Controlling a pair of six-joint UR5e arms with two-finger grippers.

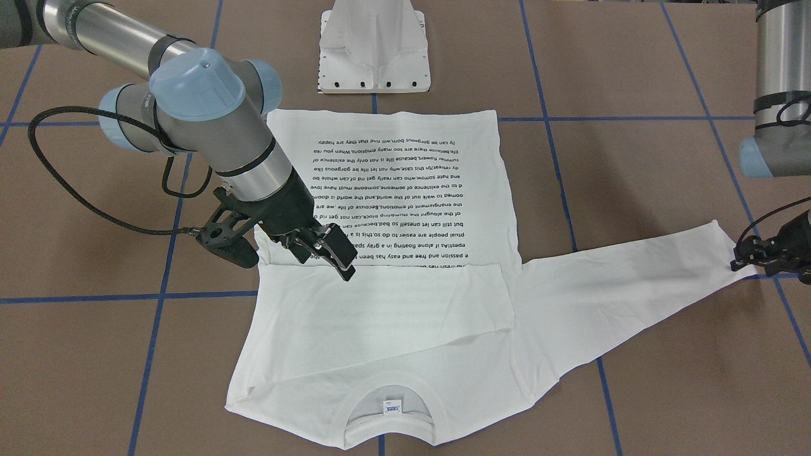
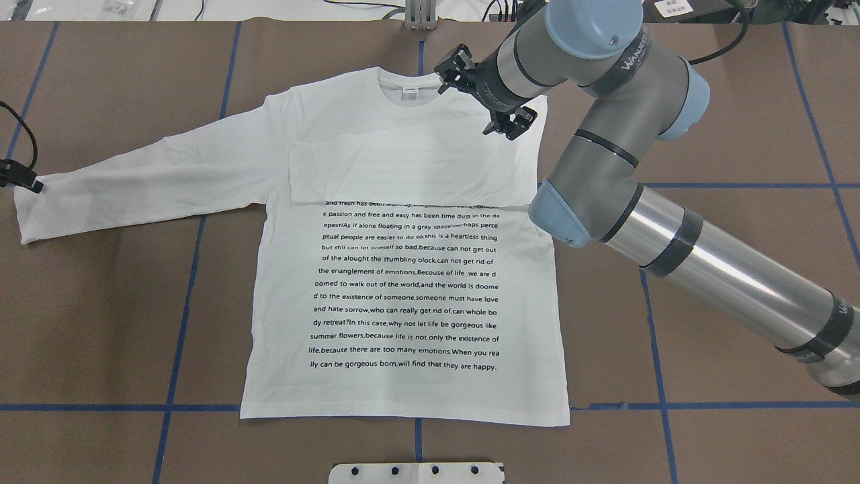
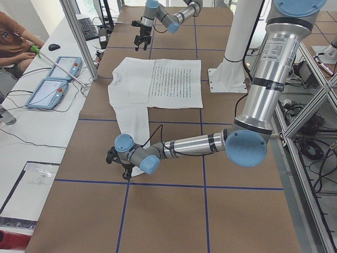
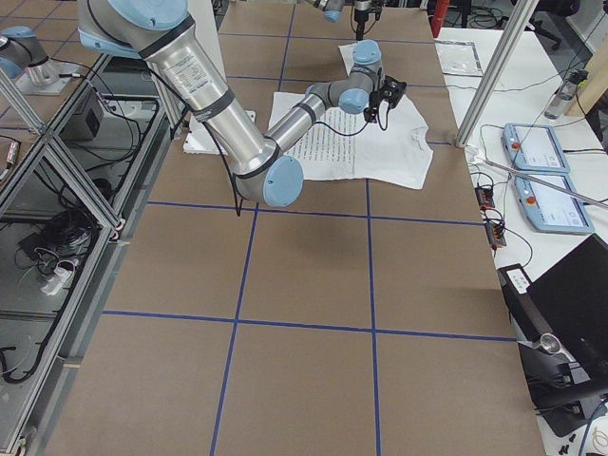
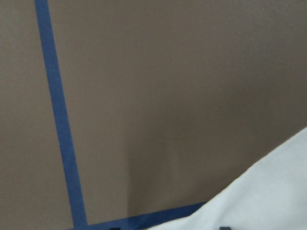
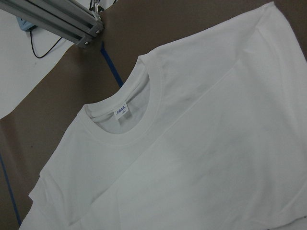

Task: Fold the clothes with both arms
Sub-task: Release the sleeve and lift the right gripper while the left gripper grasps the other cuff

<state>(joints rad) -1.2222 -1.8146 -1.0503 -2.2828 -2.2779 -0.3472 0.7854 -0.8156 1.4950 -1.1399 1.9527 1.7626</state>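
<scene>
1. A white long-sleeved cotton T-shirt [image 2: 403, 302] lies flat, black text upward, at the centre of the overhead view. It rests on a brown table [image 2: 101, 302] crossed by blue tape lines [image 2: 181, 289], with the collar toward the top of the frame.
2. One sleeve is folded across the chest and covers the top lines of print. The outstretched sleeve [image 2: 134, 175] runs to the frame's left edge.
3. The black two-finger right gripper [image 2: 504, 128] hovers over the shoulder at upper centre, fingers apart and holding nothing (the front-facing view shows this more plainly).
4. The black left gripper [image 1: 742, 258] sits at the cuff, at the right edge of the front-facing view. It is part open and does not clamp the cloth; its wrist camera shows only table, tape and a corner of cloth.
5. The right wrist view brings the small neck label [image 6: 122, 111] close. Only the left side view shows a seated person in an orange top [image 3: 13, 42], at upper left.
</scene>
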